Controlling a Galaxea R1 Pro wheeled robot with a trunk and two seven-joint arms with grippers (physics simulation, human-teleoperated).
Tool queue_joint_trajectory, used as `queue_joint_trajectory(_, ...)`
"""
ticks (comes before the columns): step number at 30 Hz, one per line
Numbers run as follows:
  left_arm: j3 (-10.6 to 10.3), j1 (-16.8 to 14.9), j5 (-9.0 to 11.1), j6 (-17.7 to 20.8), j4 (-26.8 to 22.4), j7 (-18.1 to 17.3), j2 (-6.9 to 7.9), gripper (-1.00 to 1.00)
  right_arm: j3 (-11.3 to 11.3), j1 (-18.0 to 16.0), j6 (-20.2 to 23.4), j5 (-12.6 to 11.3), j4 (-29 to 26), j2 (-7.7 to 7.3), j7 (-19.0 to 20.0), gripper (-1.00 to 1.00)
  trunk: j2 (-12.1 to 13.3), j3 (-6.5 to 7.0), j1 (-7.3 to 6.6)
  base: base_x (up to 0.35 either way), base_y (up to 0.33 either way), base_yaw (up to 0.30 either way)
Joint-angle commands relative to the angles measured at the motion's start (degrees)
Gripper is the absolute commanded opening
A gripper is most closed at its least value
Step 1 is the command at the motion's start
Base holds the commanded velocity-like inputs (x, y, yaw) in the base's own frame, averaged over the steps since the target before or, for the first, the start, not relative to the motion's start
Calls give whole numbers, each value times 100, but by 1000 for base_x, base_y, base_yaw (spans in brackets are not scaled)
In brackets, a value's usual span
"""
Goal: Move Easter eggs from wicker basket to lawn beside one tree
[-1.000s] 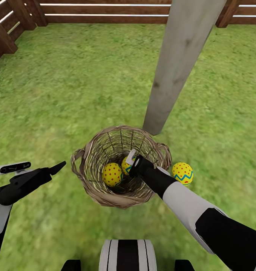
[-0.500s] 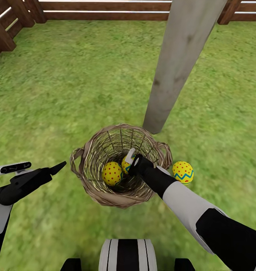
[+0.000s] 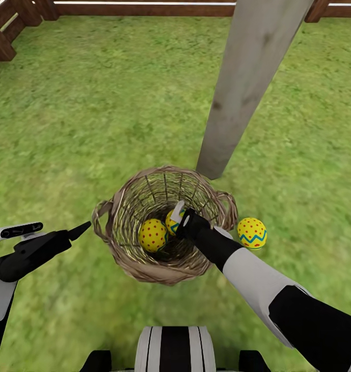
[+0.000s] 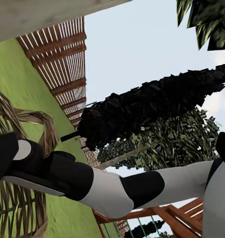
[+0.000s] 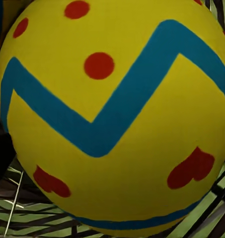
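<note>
Lawn [image 3: 82, 113] of mottled green grass, brown slat fence [image 3: 144, 8] at its far edge; wicker basket [image 3: 118, 258] stands just beside a pale tree trunk [image 3: 242, 88]. Two eggs lie inside, one [image 3: 153, 235] free, one [image 3: 172, 221] at the right hand [image 3: 181, 219], grip unclear; a third egg [image 3: 252, 232] rests on grass beside the basket. Left hand [image 3: 79, 231] hovers apart, fingers wide open.

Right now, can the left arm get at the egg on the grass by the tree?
Probably not directly. The left gripper sits on the far side of the wicker basket from that egg, and the right arm crosses the gap.
</note>
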Motion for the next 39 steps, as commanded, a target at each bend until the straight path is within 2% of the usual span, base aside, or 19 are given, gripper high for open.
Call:
queue_joint_trajectory(1, -2, -3, -7, 57, 0, -22, 0, 100, 17, 25, 58, -160, 97, 1, 64, -100, -2, -27, 4, 0, 0, 0)
queue_joint_trajectory(5, -2, -3, -3, 60, 3, -22, 0, 100, 17, 27, 58, -160, 93, 2, 68, -100, -6, -93, 12, 0, 0, 0)
queue_joint_trajectory(13, -2, -3, -3, 55, 9, -22, 0, 100, 17, 27, 58, -160, 95, 2, 70, -100, -7, -115, 14, 0, 0, 0)
queue_joint_trajectory(39, -20, -3, -2, 90, -56, -22, 44, 100, 26, 27, 67, -160, 99, 19, 71, -100, 28, 461, -53, -23, 0, 0)
